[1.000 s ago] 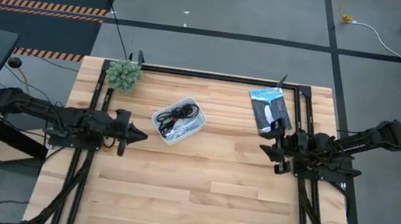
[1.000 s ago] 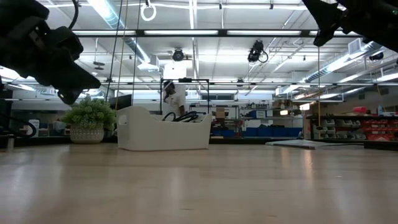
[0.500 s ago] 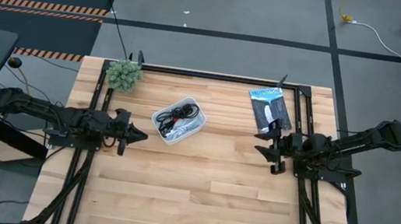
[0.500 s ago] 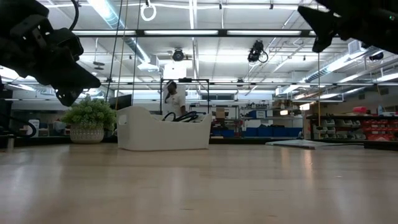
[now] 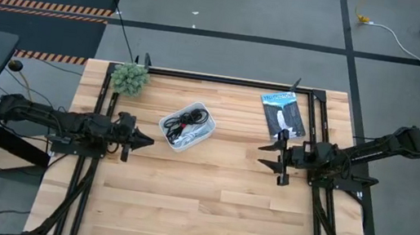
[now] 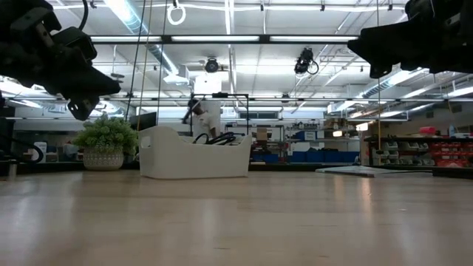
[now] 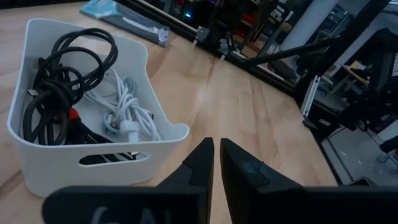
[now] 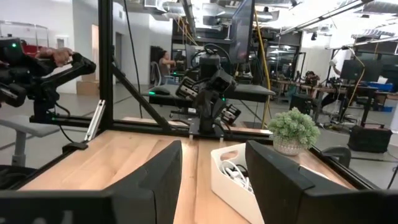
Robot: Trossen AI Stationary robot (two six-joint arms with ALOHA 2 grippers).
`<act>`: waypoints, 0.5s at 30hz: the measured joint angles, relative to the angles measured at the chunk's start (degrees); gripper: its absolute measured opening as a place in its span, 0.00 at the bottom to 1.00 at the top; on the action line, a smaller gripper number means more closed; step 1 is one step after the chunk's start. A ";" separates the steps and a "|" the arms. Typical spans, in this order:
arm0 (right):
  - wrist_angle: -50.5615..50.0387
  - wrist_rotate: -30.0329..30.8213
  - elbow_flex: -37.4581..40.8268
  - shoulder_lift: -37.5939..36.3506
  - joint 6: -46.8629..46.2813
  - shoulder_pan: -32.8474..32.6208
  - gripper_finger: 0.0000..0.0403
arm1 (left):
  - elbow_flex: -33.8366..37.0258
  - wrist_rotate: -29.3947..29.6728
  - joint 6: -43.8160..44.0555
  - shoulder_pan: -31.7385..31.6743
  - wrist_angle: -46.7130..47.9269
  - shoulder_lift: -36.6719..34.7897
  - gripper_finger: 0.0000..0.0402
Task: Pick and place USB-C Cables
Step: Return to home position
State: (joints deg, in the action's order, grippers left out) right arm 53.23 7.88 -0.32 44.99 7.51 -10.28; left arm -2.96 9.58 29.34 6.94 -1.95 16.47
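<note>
Several coiled USB-C cables, black [image 7: 59, 81] and white [image 7: 121, 109], lie in a white bin [image 5: 187, 127] at the table's far middle; the bin also shows in the left wrist view [image 7: 93, 158] and the low view [image 6: 194, 154]. My left gripper [image 5: 143, 139] is shut and empty, just left of the bin, above the table. My right gripper [image 5: 274, 158] is open and empty, right of the bin, fingers pointing toward the table's left edge.
A flat black-and-blue packet [image 5: 283, 115] lies at the far right of the table. A small potted plant [image 5: 130, 78] stands at the far left corner. Bare wood spreads over the table's near half [image 5: 205, 207]. A person stands in the room beyond [image 6: 203, 114].
My right gripper has moved toward the table's left edge, toward the bin, and its fingers now stand wider apart in the high view. My left gripper has stayed nearly still beside the bin.
</note>
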 joint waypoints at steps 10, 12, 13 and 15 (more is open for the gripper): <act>0.01 0.00 0.00 -0.01 0.00 0.00 0.45 | 0.00 0.00 0.00 0.04 0.06 -0.13 0.09; -0.25 0.00 0.00 -0.42 0.00 0.00 0.45 | 0.00 0.00 0.00 0.02 0.06 -0.13 0.09; -0.70 0.00 0.00 -0.85 0.00 0.01 0.45 | 0.00 0.00 0.00 0.00 0.06 -0.16 0.09; -3.41 0.00 0.00 -1.79 0.00 0.44 0.45 | 0.57 0.00 0.00 0.00 -0.79 -0.63 0.09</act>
State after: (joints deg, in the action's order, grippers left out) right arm 49.82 7.88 -0.32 43.20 7.51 -9.85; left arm -2.39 9.58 29.34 6.94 -2.75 15.85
